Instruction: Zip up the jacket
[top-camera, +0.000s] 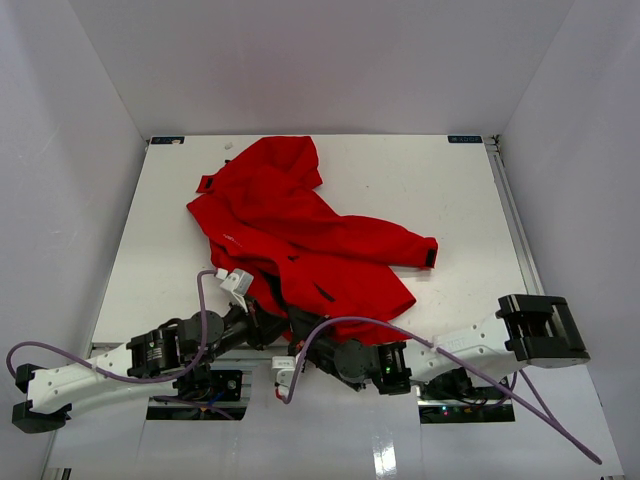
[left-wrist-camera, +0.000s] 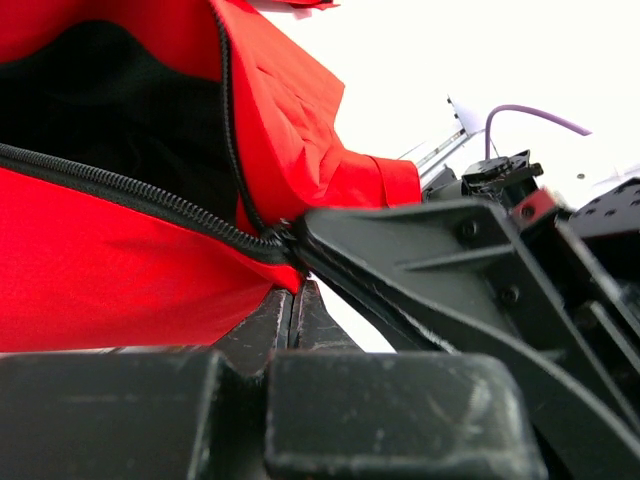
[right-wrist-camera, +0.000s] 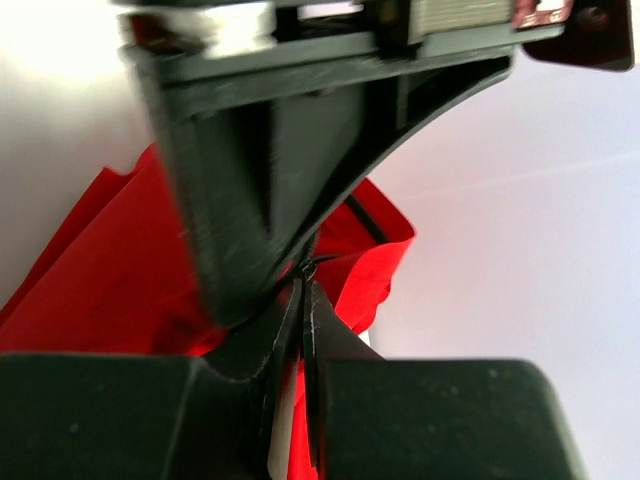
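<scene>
The red jacket (top-camera: 300, 230) lies crumpled in the middle of the white table, its hem toward the arms. My two grippers meet at that hem. The left gripper (top-camera: 268, 318) is shut, and in its wrist view the left gripper (left-wrist-camera: 292, 295) pinches the red fabric (left-wrist-camera: 120, 270) at the bottom end of the dark zipper (left-wrist-camera: 130, 190), which is open above and shows black lining. The right gripper (top-camera: 298, 338) is shut too. Its wrist view has the right gripper (right-wrist-camera: 303, 285) closed on the small zipper pull at the hem of the jacket (right-wrist-camera: 110, 270).
White walls enclose the table (top-camera: 450, 200) on three sides. A metal rail (top-camera: 515, 230) runs along its right edge. A purple cable (top-camera: 205, 310) loops over the left arm. Each gripper's black body crowds the other's wrist view.
</scene>
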